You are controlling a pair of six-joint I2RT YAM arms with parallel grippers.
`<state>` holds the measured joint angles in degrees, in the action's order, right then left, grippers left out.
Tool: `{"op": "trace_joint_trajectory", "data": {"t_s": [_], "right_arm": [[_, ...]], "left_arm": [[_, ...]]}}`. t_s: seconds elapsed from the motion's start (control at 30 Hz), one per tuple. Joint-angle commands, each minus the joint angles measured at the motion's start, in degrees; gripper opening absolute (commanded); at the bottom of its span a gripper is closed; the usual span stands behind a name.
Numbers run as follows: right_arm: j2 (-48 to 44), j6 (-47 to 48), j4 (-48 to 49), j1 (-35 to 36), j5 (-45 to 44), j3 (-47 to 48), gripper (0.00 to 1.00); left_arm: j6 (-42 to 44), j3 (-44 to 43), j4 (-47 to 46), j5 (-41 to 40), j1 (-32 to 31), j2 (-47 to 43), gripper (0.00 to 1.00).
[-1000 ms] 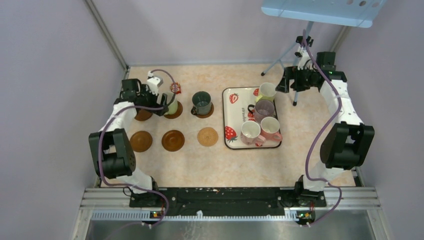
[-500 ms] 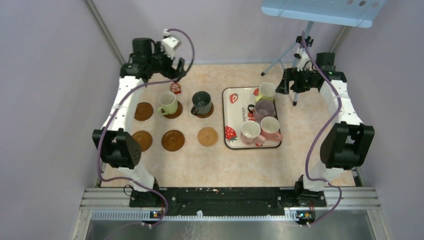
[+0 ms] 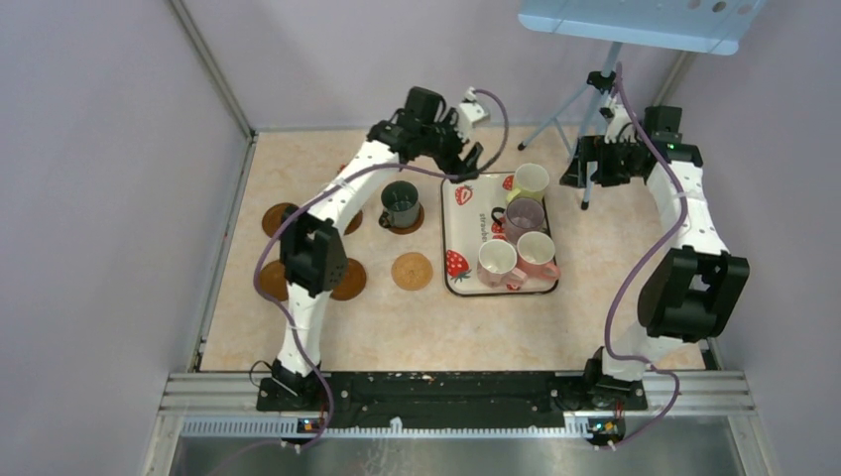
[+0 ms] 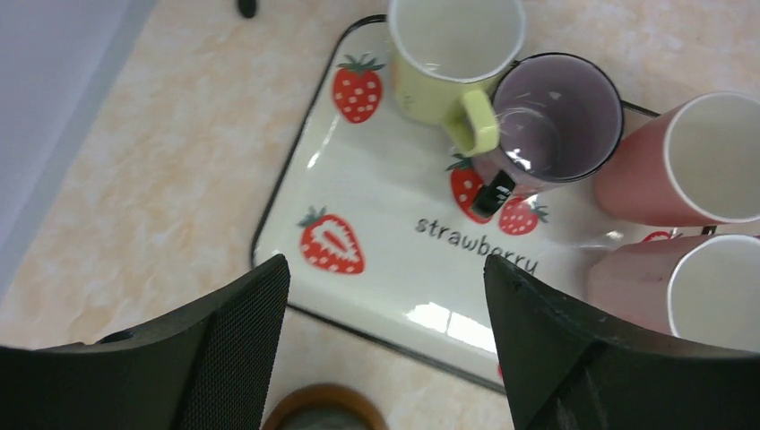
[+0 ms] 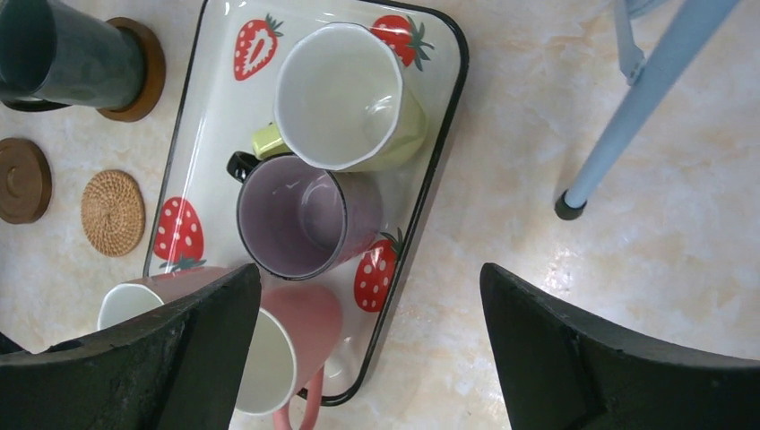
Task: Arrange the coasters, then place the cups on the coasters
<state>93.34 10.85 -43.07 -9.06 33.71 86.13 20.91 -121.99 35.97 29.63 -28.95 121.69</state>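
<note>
Tray: white glossy rectangular tray (image 3: 466, 236) with rounded corners, a thin black rim and red strawberry print; it lies flat on the surface, right of centre.
Cups on tray: four glazed ceramic cups crowd its right half. The yellow-green cup (image 3: 531, 180) is farthest and the purple cup (image 3: 524, 216) touches it. The two pink cups (image 3: 539, 254) sit side by side nearest.
Dark green cup: the dark green glazed cup (image 3: 401, 203) stands upright on a smooth dark brown round coaster (image 3: 409, 227), just left of the tray and apart from it.
Other coasters: a tan woven round coaster (image 3: 412, 270) lies bare in front of the green cup. More dark brown discs (image 3: 276, 218) lie farther left, partly hidden under the left arm (image 3: 342, 188).
Left jaws: released, spread wide with nothing between them, hovering above the tray's far-left corner.
Right jaws: released and wide, just off the tray's far-right side, over the bare surface.
Room: the beige marbled surface (image 3: 397, 332) runs broad between the coasters and the arm bases.
In the way: a pale blue tripod (image 3: 560, 124) with black feet stands just beyond the tray's far-right corner, and lavender walls stand close on three sides.
</note>
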Motion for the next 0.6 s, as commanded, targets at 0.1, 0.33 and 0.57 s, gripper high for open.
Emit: {"op": "trace_joint_trajectory", "data": {"t_s": [0.1, 0.33, 0.57], "right_arm": [[-4.61, 0.52, -1.03, -1.79, -2.47, -1.39, 0.91], [-6.74, 1.06, -1.47, -2.36, -2.91, -3.58, 0.91], [-8.2, 1.7, -1.53, -2.72, -3.05, -4.84, 0.91]], "left_arm": [[-4.33, -3.43, -7.5, 3.01, -7.13, 5.9, 0.84], [-8.2, -5.89, -11.34, 1.71, -10.11, 12.08, 0.82], [-9.27, -7.27, -13.64, -3.38, -10.6, 15.33, 0.75]]}}
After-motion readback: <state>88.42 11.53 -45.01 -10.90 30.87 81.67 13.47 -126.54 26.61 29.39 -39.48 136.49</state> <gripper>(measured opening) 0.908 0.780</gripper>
